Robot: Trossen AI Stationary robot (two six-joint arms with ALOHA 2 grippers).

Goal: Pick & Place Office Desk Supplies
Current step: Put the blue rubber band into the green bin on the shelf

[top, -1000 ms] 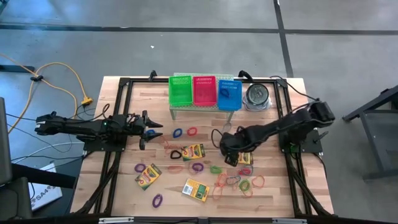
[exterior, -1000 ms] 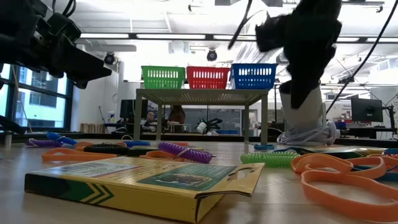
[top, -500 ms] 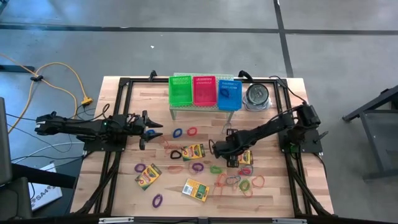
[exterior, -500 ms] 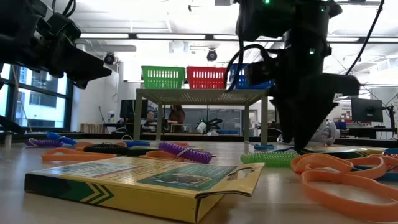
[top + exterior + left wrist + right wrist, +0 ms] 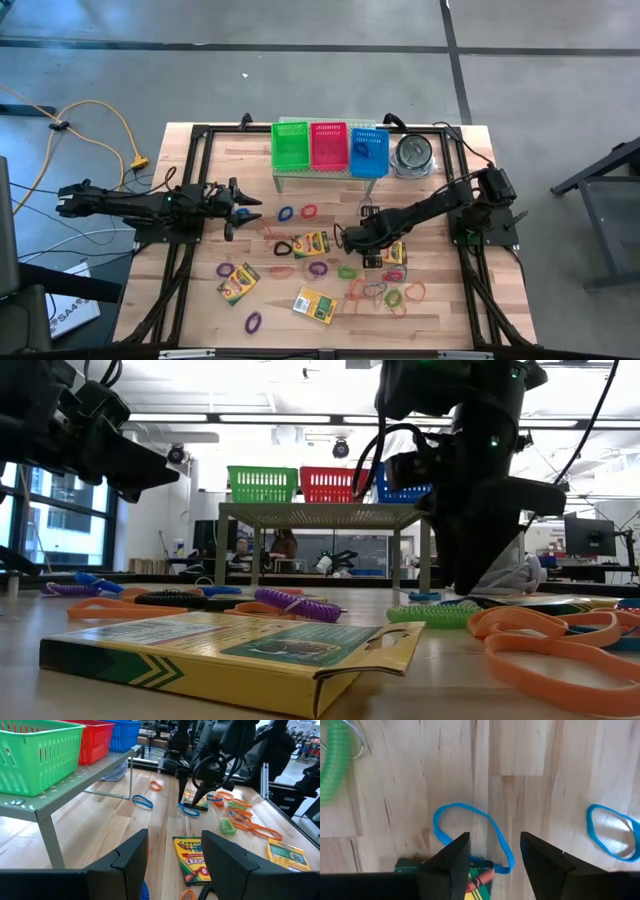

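Blue first: aim for the blue rubber band (image 5: 496, 839) lying flat on the wooden table (image 5: 440, 320), mid-frame in the right wrist view, with its lower end touching or overlapping the crayon box (image 5: 482, 872) at the bottom edge.

Right gripper (image 5: 356, 243): down at the table near the middle of the high view, fingers apart, straddling one side of the band, nothing clamped yet. Probably the grasp step. To do it well:
- Go low enough to get under or pinch the thin strand; expect it to flex and slip.
- Pinch the strand alone, clear of the box corner, or risk dragging the box along.
- Close fully, then lift straight up and check for a dangling loop before travelling.
- Leave the second blue band (image 5: 612, 837) at the right edge alone.

Left gripper (image 5: 243, 210): waiting at centre left of the high view, fingers apart, holding nothing.

Containers, top centre of the high view, side by side on a small raised shelf (image 5: 300, 172):
- green basket (image 5: 291, 147): nothing discernible inside.
- red basket (image 5: 328, 146): likewise.
- blue basket (image 5: 379, 160): seems to hold a small dark loop; judged the likely home for blue bands.
- round metal tin (image 5: 412, 153), just right of the baskets: contents impossible to tell.
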